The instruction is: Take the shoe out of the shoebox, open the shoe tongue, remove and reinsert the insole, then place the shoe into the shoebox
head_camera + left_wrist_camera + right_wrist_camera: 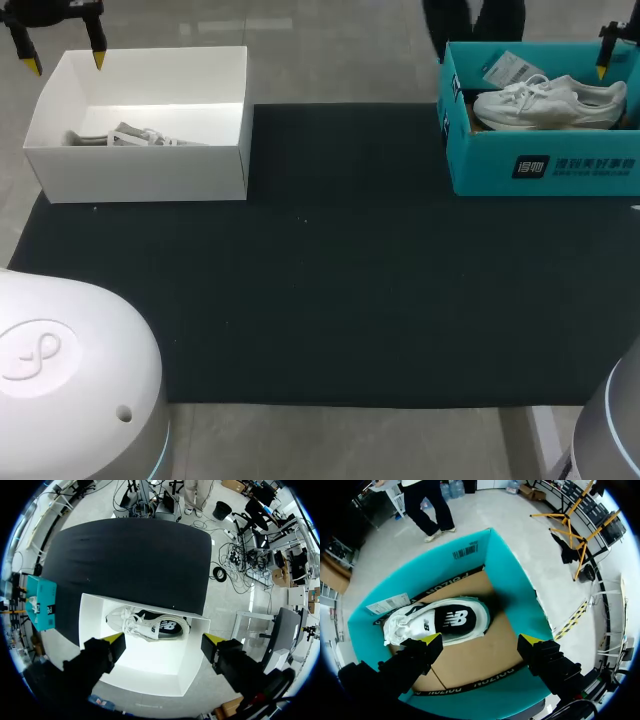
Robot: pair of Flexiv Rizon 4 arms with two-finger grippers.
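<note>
left arm (60, 380): closest thing to the camera, just its rounded white housing at the near left corner
right arm (612, 430): same deal at the near right corner, only a grey curve of it shows
black mat (330, 260): covers the middle of the table, with both boxes sitting on its far end
white box (140, 170): far left of the mat, open top, no lid on it
pale shoe (150, 625): lies inside the white box against the wall on the mat side, opening up so the dark insole shows
teal shoebox (540, 170): far right of the mat, well apart from the white box, open, brown cardboard floor inside
white sneaker (550, 100): sits in the teal shoebox sole down, black insole visible from above, laces done up
paper tag (510, 68): in the teal shoebox, just beside the sneaker's lace end
left gripper (165, 640): hangs above the white box, fingers spread wide, nothing between them, not touching box or shoe
right gripper (480, 640): hangs over the teal shoebox, fingers wide apart too, sneaker just ahead of the tips, no contact
</note>
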